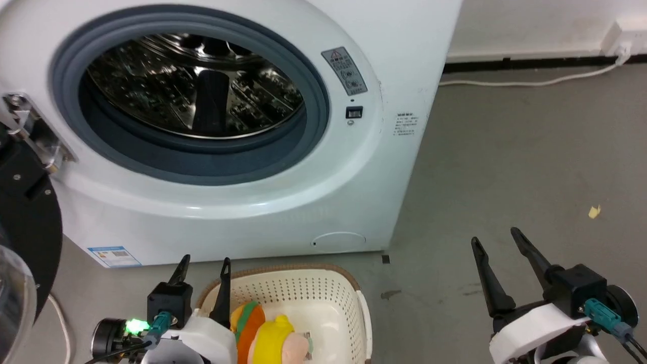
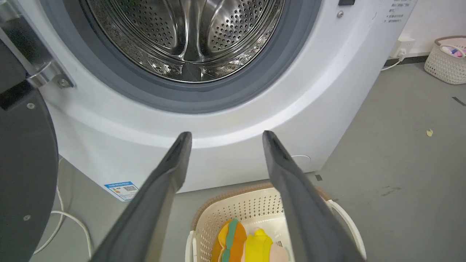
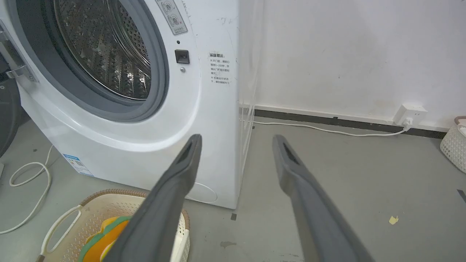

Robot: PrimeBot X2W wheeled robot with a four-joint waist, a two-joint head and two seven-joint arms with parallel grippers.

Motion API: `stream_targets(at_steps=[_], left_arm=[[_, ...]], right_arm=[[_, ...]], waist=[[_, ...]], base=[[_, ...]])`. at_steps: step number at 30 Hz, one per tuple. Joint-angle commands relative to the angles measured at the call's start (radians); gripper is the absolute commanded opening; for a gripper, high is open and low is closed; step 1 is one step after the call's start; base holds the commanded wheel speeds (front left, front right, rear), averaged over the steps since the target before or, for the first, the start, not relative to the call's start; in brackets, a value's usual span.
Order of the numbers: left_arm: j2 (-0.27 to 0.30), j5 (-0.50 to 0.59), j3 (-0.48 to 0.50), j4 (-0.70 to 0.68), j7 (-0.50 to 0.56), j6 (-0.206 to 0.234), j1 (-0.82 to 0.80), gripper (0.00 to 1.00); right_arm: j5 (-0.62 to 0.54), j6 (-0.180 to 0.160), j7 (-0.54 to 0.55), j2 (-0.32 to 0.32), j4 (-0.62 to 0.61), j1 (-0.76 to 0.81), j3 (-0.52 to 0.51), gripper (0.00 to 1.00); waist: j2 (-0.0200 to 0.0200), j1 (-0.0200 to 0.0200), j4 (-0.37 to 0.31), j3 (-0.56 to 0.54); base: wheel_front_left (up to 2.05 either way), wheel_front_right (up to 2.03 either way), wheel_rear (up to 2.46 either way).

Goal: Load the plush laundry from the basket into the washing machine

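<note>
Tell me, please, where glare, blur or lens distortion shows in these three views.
Head view: bright glints speckle the drum, whose depths stay dark; left wrist view: even light, the drum's holes crisp, the washing machine front bowed by the wide lens, the left gripper soft-edged up close; right wrist view: the washing machine's corner looks smeared and ghosted, the right gripper slightly blurred.

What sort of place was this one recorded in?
Likely a test room or lab laundry corner rather than a home: front-loading washing machine on a bare grey floor, a cream basket before it, a wall socket.
</note>
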Motion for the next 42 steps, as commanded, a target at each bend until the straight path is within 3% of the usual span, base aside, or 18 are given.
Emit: stream_targets(at_steps=[1, 21, 42], left_arm=[[0.007, -0.004, -0.008, 0.019, -0.011, -0.006, -0.024, 1.0], [0.083, -0.043, -0.069, 0.249, -0.028, -0.03, -0.14, 1.0], [0.165, -0.097, -0.142, 0.519, 0.02, -0.053, -0.324, 1.0]], right_arm=[[0.01, 0.0, -0.013, 0.0, -0.008, -0.019, 0.005, 1.0], [0.067, 0.0, -0.053, 0.0, -0.04, -0.071, 0.022, 1.0], [0.119, 0.0, -0.096, 0.0, -0.091, -0.147, 0.039, 1.0]], waist=[[0.0, -0.0002, -0.01, 0.021], [0.0, -0.0002, -0.086, 0.174], [0.0, -0.0002, -0.16, 0.389]], base=[[0.0, 0.0, 0.0], [0.0, 0.0, 0.0], [0.0, 0.0, 0.0]])
